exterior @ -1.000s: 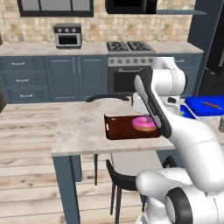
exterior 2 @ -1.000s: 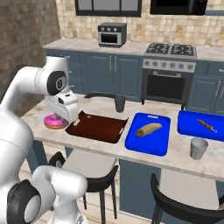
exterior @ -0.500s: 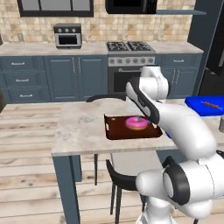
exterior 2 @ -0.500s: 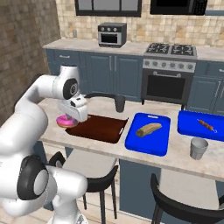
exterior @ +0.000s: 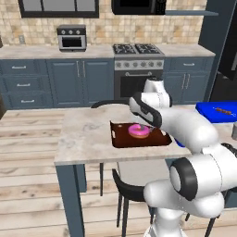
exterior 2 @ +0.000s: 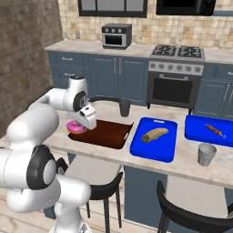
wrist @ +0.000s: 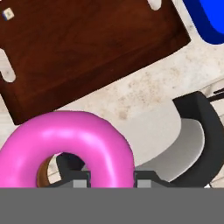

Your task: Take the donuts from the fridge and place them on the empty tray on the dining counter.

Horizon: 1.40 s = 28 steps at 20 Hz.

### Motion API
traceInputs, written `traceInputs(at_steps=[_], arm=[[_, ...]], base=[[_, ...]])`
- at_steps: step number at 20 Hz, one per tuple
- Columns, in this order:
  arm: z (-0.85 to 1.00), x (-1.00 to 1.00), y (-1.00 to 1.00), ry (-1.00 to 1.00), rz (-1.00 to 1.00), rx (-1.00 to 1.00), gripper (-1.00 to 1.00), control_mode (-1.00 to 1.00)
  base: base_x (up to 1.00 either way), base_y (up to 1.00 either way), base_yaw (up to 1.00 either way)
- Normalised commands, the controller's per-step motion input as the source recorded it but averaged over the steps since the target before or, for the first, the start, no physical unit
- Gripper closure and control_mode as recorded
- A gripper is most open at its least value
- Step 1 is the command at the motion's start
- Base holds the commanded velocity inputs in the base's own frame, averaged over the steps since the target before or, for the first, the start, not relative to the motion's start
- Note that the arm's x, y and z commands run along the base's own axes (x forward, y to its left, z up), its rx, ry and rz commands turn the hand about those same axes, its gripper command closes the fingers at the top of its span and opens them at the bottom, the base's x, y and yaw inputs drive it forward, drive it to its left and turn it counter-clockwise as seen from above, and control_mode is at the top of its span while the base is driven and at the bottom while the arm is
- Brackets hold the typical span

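Note:
The pink donut (wrist: 65, 144) hangs in my gripper (wrist: 111, 177), whose fingers are shut on its ring. It sits just above the left end of the dark brown tray (exterior 2: 107, 135) on the dining counter (exterior: 85, 134), and the tray is otherwise bare. In the left base view the donut (exterior: 138, 131) shows over the tray (exterior: 122, 139) below my hand (exterior: 146, 121). In the right base view the donut (exterior 2: 76, 127) is under the gripper (exterior 2: 85, 122). A black front (exterior: 230, 60) at the far right edge may be the fridge.
Right of the brown tray lies a blue tray (exterior 2: 136, 148) with a bread roll (exterior 2: 154, 134), then a second blue tray (exterior 2: 218, 139) with a skewer. A grey cup (exterior 2: 207, 153) and a dark cup (exterior 2: 124, 108) stand on the counter. Black stools (exterior: 127, 187) sit below its edge.
My arm has carried the pink donut from beside the tray's left end to over it. The grip has stayed shut on the donut.

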Motion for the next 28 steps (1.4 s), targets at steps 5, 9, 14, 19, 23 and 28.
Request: traceInputs(at_steps=[5,9,14,19,23,28], arm=[[-0.31,0.62,0.00,-0.08,0.00,0.00,1.00,-1.00],[-0.29,0.67,0.00,-0.02,0.01,0.00,1.00,-1.00],[-0.24,0.55,0.00,0.00,0.02,0.00,1.00,-1.00],[-0.37,0.42,0.07,0.00,0.03,0.00,1.00,-1.00],[-0.49,0.45,0.12,0.00,0.03,0.00,1.00,-1.00],[-0.38,0.32,0.01,0.00,0.03,0.00,1.00,-1.00]], base=[[0.00,0.00,0.00],[0.00,0.00,0.00],[0.00,0.00,0.00],[0.00,0.00,0.00],[0.00,0.00,0.00],[0.00,0.00,0.00]])
